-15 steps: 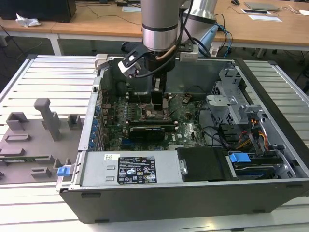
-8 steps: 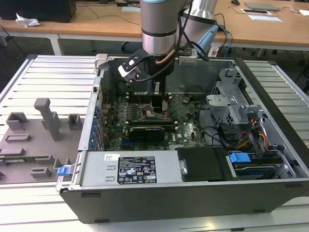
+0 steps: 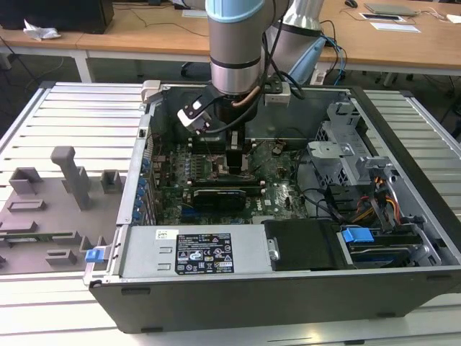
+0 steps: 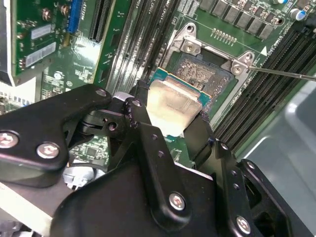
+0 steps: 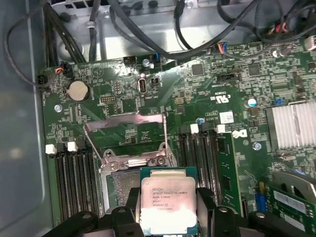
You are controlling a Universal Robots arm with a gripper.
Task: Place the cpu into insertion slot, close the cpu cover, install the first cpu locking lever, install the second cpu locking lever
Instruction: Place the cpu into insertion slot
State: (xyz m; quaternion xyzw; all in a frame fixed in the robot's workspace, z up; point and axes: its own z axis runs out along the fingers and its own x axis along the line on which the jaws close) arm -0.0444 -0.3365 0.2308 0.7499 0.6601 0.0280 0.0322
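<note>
The gripper [image 4: 170,118] is clamped on the cpu [image 4: 174,104]: one black finger [image 4: 139,111] is pressed against each of two opposite edges, and the pale metal top is left exposed between them in both wrist views. In the exterior view, taken from left to right, a grey fixture plate [image 3: 50,202] with raised blocks is laid on the slatted table [image 3: 79,101] beside the open computer case [image 3: 216,303]. The green motherboard [image 3: 173,180] is mounted inside the case, and the gripper is positioned over the board's middle. A metal drive cage [image 3: 346,144] and a blue tab [image 3: 358,235] are located at the exterior view's right. The cpu is held at one edge of the insertion slot [image 4: 205,74] and partly overlaps it; whether the two are in contact cannot be determined. The cpu cover [image 5: 124,118] is swung open beyond the slot, so the slot's dark centre is uncovered. A thin lever rod [image 4: 281,73] is seen running from the slot's corner across the black memory slots [image 4: 261,94].
</note>
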